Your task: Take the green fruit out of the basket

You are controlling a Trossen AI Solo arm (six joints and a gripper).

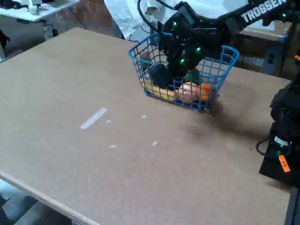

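The blue wire-mesh basket (213, 75) stands at the far side of the table, right of centre in the fixed view. My black arm reaches from the upper right down into it, and the gripper (161, 76) is inside the basket at its left half. A small patch of the dark green fruit (192, 76) shows just right of the gripper, behind the mesh. Whether the fingers are closed on it is hidden by the gripper body and the wire.
Orange and yellow fruit (193, 91) lie in the basket's bottom. A strip of white tape (93, 117) and small white scraps lie on the brown tabletop (70, 93). A black arm base (280, 140) stands at the right edge.
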